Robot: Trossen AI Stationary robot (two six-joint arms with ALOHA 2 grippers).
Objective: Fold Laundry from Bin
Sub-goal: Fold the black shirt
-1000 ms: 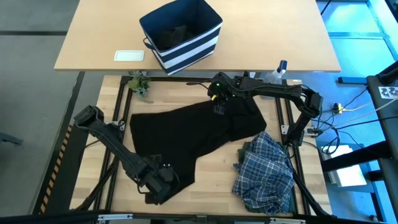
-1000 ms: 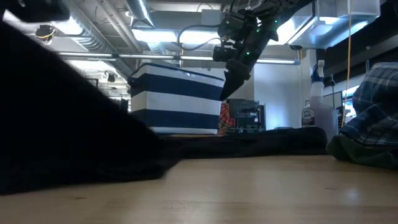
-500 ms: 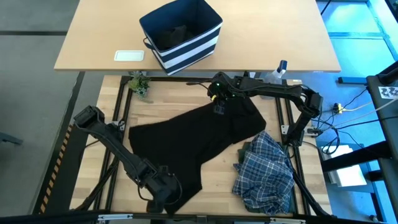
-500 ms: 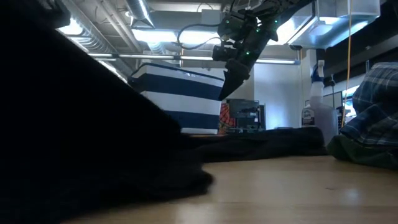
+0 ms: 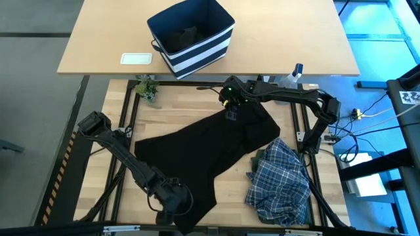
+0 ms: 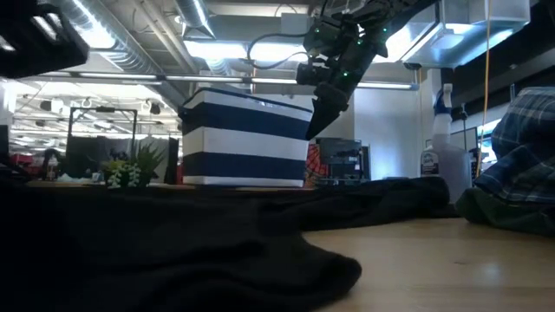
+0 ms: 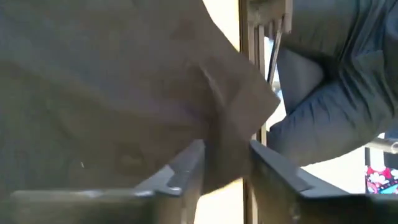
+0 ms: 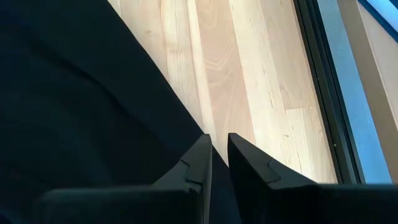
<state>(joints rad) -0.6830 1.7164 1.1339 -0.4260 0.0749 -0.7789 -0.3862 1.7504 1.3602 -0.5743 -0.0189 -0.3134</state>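
A black garment [image 5: 210,147] lies spread across the desk's middle. A crumpled plaid shirt [image 5: 282,180] sits on olive cloth [image 5: 264,158] just right of it. The striped navy bin [image 5: 191,36] stands beyond, tilted, with dark cloth inside.

A robotics lab or workshop in an open industrial hall: exposed silver ceiling ducts [image 6: 156,65] and strip lights run overhead, the light wooden worktable [image 5: 197,98] sits in a black metal frame [image 5: 303,121], and loose cables [image 5: 357,141] trail over the grey floor beyond its right edge.
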